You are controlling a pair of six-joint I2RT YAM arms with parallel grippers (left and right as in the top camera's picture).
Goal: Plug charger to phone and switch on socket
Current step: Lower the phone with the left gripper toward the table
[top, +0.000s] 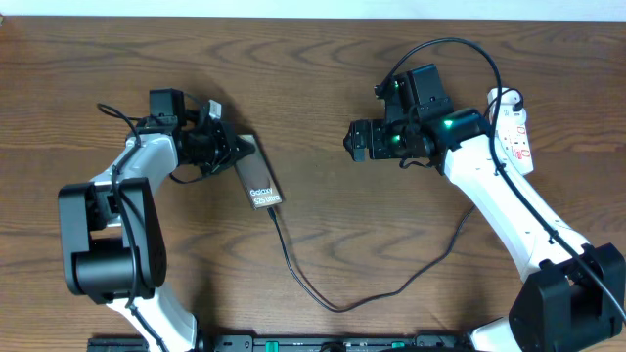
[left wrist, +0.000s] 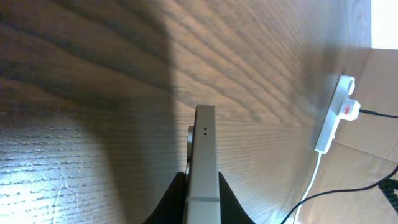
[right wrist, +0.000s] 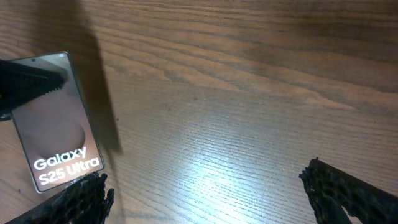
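Wooden counter (top: 313, 59): left pincer (top: 227, 149) grasps the phone (top: 262, 186); right pincer (top: 354, 140), released and empty, should retreat to the socket (top: 516, 132) behind it and press squarely.

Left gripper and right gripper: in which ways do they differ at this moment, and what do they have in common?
The left gripper is shut on the phone, near one end of it; the right gripper is open and holds nothing. The left gripper touches the phone, while the right gripper is apart from it, over the table. Both have black fingers.
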